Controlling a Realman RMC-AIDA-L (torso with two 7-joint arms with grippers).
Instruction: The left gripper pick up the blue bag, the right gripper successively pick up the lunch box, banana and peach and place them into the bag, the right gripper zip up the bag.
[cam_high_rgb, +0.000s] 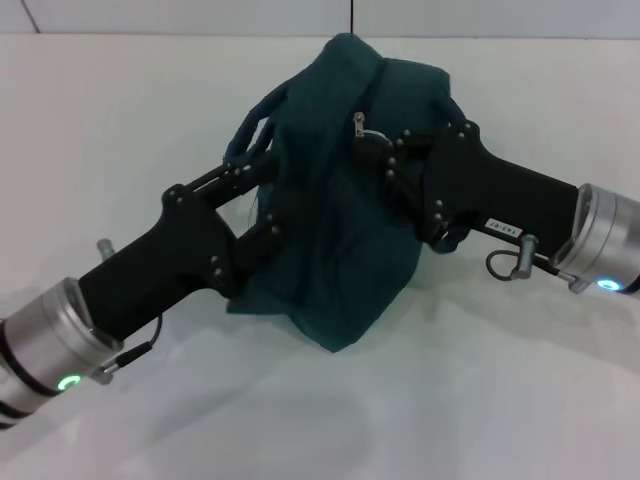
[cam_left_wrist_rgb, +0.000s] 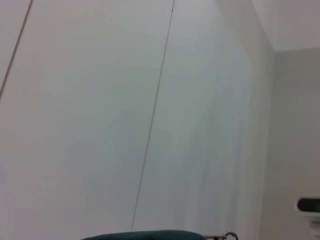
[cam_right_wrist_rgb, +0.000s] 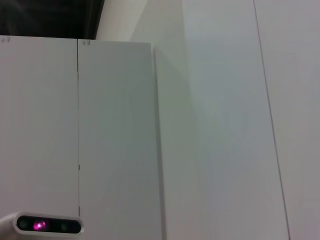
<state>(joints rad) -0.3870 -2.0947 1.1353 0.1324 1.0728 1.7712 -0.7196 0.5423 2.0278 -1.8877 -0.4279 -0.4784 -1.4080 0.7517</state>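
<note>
While both arms reach in from the sides of the head view, the blue bag (cam_high_rgb: 335, 220) stands bunched at the centre of the frame on the white desk (cam_high_rgb: 120, 120), its top drawn to a peak and no foil lining on show. Nearest the camera, the left hand (cam_high_rgb: 262, 205) angles up from the lower left and is pressed against the bag's left flank beside the rope-like handles (cam_high_rgb: 252, 130); whether its fingers are clenched on fabric or a handle cannot be told, since the tips merge with the dark cloth. Beyond it, the right hand (cam_high_rgb: 385, 150) comes in from the right edge with its tips at the upper front of the bag, right at the zipper pull (cam_high_rgb: 360, 124) with its metal ring; its grip is hidden, and it cannot be told whether it has the pull pinched. The lunch box, banana and peach appear nowhere on the desk, so they are judged to be inside, with zipping as the step in hand. Both wrist views look mostly at blank wall panels, though the left one catches a sliver of teal fabric at its lower edge.

The risk from here is a snagged slider: slack, folded cloth along the zip line could jam it, and if the left hand's hold is weak the whole bag may drag or tip toward the right arm instead of closing.
</note>
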